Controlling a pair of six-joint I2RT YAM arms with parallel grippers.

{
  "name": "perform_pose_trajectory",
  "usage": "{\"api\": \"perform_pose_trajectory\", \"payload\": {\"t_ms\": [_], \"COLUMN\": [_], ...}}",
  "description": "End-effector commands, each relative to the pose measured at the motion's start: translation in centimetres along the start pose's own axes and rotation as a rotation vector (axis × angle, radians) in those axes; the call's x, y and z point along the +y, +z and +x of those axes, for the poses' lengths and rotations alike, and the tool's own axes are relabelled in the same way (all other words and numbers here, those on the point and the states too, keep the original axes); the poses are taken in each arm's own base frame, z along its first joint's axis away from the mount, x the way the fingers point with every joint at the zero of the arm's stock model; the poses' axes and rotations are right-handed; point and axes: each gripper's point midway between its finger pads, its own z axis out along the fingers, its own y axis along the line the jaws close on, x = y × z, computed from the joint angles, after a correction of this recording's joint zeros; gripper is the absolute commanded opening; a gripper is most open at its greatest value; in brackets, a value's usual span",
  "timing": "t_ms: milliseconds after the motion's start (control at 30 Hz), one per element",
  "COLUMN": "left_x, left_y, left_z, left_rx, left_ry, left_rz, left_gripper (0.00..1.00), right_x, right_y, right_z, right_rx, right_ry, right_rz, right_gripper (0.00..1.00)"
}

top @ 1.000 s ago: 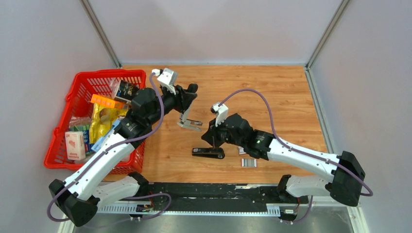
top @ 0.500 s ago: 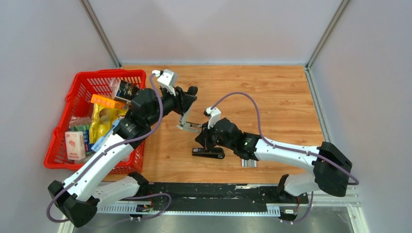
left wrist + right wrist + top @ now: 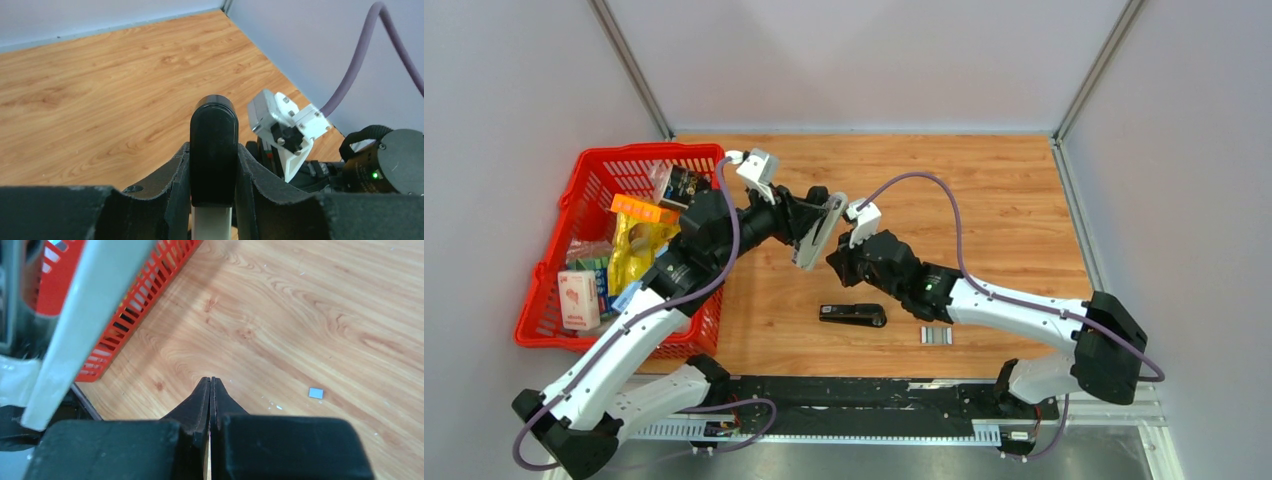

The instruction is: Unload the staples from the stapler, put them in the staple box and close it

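so the staples (image 3: pixel 935 336) are lying flat on the table (image 3: pixel 1024 200), just right of the black stapler part (image 3: pixel 852 315) and a touch closer to the arm bases. The little grey pack's long side runs left-right, same line as that black part. Can't make out the single strips, too small.

Above the black part, the left gripper (image 3: pixel 809 215) has the silvery stapler part (image 3: pixel 821 230) pinched between its fingers. It's off the table and tilted, with its top end leaning away to the right. The right gripper (image 3: pixel 836 264) hangs just beside it, tips pressed together on nothing.

Only the overhead shows the staples. The left wrist cam shows the held part's black end cap (image 3: pixel 214 145) wedged in the grip. The right wrist cam gives the closed tips (image 3: pixel 210 390), the red basket (image 3: pixel 150 290) and a tiny grey square (image 3: pixel 315 393) on the wood; can't tell what that is.
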Motion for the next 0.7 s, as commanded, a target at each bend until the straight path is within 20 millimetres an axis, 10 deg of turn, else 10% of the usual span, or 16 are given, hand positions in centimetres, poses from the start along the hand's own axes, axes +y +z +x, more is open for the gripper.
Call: {"api": "perform_pose_trajectory", "payload": {"t_ms": [0, 667], "left_x": [-1.9, -5.0], "left_y": [-1.3, -1.3], "left_z": [-2.7, -1.1], "left_rx": [-0.08, -0.069], "left_ry": [-0.023, -0.031], "left_rz": [0.065, 0.273], "left_gripper": [0.0, 0.0], "right_x": [-0.2, -2.4], "right_y": [-1.2, -8.5], "right_z": [-4.6, -12.0], "right_rx": [-0.107, -0.274], "right_ry": [-0.061, -0.084], "right_rz": [0.042, 0.136], "right_gripper": [0.0, 0.0]}}
